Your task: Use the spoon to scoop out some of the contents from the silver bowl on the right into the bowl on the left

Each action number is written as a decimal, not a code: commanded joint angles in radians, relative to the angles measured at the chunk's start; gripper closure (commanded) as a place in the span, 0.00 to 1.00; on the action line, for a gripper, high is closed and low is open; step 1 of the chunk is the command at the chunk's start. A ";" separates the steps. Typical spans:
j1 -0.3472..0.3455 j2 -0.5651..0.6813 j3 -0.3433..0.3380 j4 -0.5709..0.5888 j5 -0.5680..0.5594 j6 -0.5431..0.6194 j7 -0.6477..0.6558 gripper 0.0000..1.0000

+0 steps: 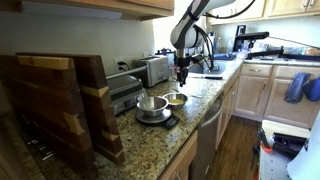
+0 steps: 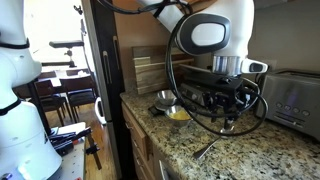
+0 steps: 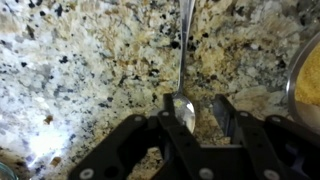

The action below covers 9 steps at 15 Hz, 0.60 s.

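Note:
The spoon (image 3: 185,45) lies flat on the granite counter, its thin handle pointing away from me in the wrist view. It also shows as a slim shape on the counter (image 2: 207,150) in an exterior view. My gripper (image 3: 197,106) hangs low over it with the jaws apart. The spoon's bowl end lies below the fingers, and neither finger touches it. The silver bowl holding the yellowish contents (image 3: 310,75) is at the right edge of the wrist view and appears in both exterior views (image 1: 176,99) (image 2: 179,113). An empty silver bowl (image 1: 152,104) (image 2: 165,98) stands beside it.
Tall wooden cutting boards (image 1: 60,100) stand at the near end of the counter. A dark grill press (image 1: 122,92) and a toaster (image 1: 155,68) (image 2: 295,95) line the wall. The counter's front edge (image 1: 205,110) drops to the cabinets.

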 commanded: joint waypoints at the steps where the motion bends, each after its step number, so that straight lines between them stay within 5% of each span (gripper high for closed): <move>1: 0.017 0.011 -0.015 -0.031 -0.024 0.058 0.025 0.23; 4: 0.016 0.048 -0.012 -0.017 -0.026 0.073 0.032 0.03; 9: 0.013 0.083 -0.010 -0.011 -0.032 0.082 0.036 0.03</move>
